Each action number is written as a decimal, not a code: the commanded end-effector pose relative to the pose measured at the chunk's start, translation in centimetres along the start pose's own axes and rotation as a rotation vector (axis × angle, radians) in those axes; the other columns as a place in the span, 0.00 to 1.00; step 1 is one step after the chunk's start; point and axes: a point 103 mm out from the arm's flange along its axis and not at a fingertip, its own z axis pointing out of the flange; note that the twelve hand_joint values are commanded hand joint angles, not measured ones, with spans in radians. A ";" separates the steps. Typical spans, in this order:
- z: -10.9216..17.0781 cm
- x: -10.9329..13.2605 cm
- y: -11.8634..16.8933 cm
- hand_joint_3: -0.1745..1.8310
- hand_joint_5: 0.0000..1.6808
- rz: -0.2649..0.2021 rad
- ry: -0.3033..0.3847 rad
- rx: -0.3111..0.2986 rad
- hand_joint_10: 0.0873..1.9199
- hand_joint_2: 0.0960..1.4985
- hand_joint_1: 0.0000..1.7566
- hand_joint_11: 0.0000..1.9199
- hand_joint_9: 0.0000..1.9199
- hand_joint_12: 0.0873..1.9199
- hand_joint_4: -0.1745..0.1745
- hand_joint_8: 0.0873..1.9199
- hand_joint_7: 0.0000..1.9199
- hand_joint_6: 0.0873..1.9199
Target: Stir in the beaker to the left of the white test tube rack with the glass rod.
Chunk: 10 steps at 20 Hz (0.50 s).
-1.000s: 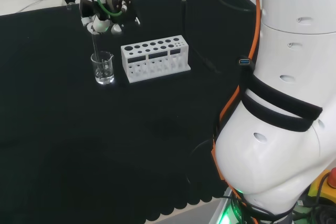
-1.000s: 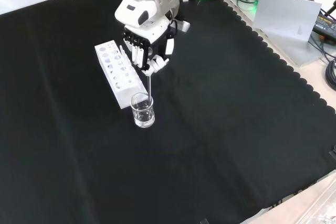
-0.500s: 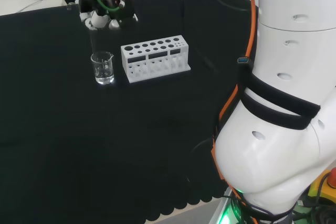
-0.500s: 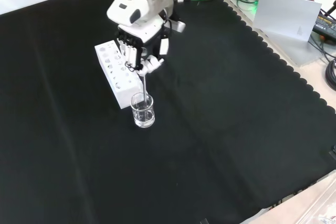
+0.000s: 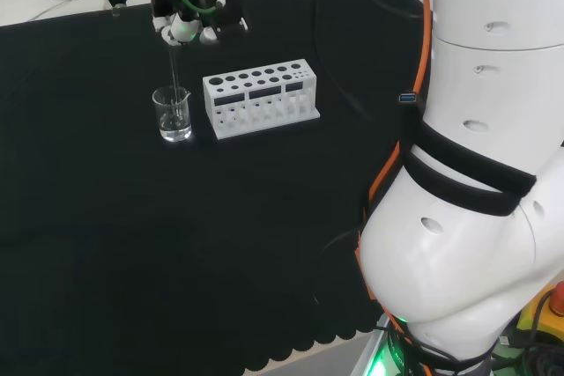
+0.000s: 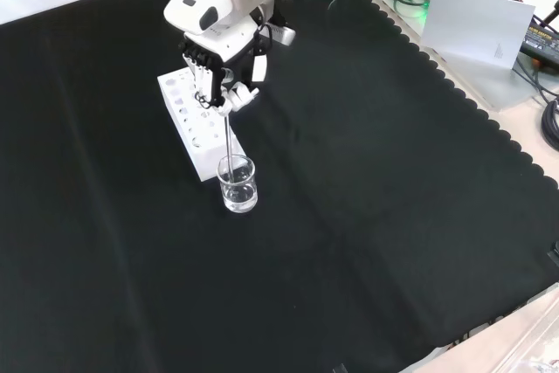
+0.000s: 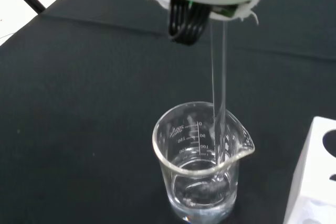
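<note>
A clear glass beaker [image 6: 238, 184], cylindrical with a pouring spout and printed graduations, stands upright on the black cloth [image 6: 393, 216], a shallow layer of clear liquid at its bottom. In the head view it sits just beside the left end of the white test tube rack [image 5: 260, 98]; in the front view it stands in front of the rack's near end. A thin, straight glass rod [image 6: 229, 141] hangs nearly vertical into the beaker, its lower end dipped into the liquid close to the wall by the spout, as the wrist view shows [image 7: 219, 129]. The rod's upper end is pinched in the curled fingers of the black and white hand [image 6: 220, 76], which hangs above the beaker and over the rack's far part in the front view. The rack is a blocky white plastic piece, its flat top pierced by two rows of round holes, with open slots along its side. The cloth is matt and smooth, with a scalloped edge at the bench's border. The arm's glossy white links [image 5: 476, 173] rise at the right of the head view, with an orange cable [image 5: 427, 33] running along them.
</note>
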 end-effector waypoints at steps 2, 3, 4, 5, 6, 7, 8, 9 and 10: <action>-0.4 2.0 -1.6 0.51 0.68 -0.028 -0.009 0.004 0.34 0.37 0.75 0.91 0.91 0.36 0.00 0.57 0.63 0.35; -0.5 2.3 -1.7 0.51 0.68 -0.032 -0.010 0.001 0.34 0.37 0.75 0.91 0.91 0.36 0.00 0.57 0.63 0.35; -0.7 2.5 -1.8 0.51 0.68 -0.033 -0.012 -0.003 0.34 0.37 0.75 0.91 0.91 0.36 0.00 0.57 0.63 0.35; -0.8 2.7 -1.9 0.51 0.68 -0.033 -0.013 -0.009 0.34 0.37 0.75 0.91 0.91 0.36 0.00 0.57 0.63 0.35; -0.9 2.8 -2.0 0.51 0.68 -0.031 -0.012 -0.014 0.34 0.37 0.75 0.91 0.91 0.36 0.00 0.57 0.63 0.35; -1.0 2.8 -2.1 0.51 0.68 -0.030 -0.012 -0.021 0.34 0.37 0.75 0.91 0.91 0.36 0.00 0.57 0.63 0.35; -1.0 2.8 -2.2 0.51 0.68 -0.030 -0.010 -0.024 0.34 0.37 0.75 0.91 0.91 0.36 0.00 0.57 0.63 0.35; -1.0 2.8 -2.2 0.51 0.68 -0.030 -0.010 -0.024 0.34 0.37 0.75 0.91 0.91 0.36 0.00 0.57 0.63 0.35; -1.0 2.8 -2.2 0.51 0.68 -0.031 -0.009 -0.022 0.34 0.37 0.75 0.91 0.91 0.35 0.00 0.57 0.63 0.35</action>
